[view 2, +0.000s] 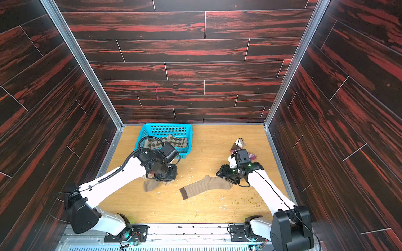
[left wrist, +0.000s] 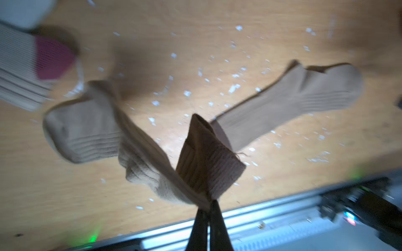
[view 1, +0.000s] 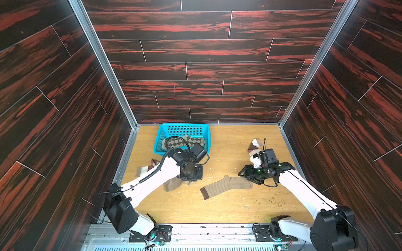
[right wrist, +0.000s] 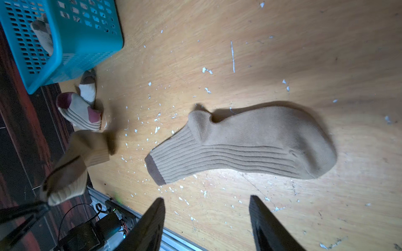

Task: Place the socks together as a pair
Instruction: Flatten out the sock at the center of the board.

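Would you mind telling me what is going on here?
The robot is pairing socks. Its left gripper is shut on the brown cuff of a plain tan ribbed sock, held up over the wooden table. The right gripper hangs open near the matching tan sock lying flat. Checked argyle socks sit in the blue plastic basket.

Both top views are bright, evenly lit and sharp, with wide-angle bending toward the edges. Left wrist view: dim, motion-blurred throughout. Right wrist view: sharper, pale glare on the tabletop (right wrist: 217,184), soft shadows, blur at one margin.
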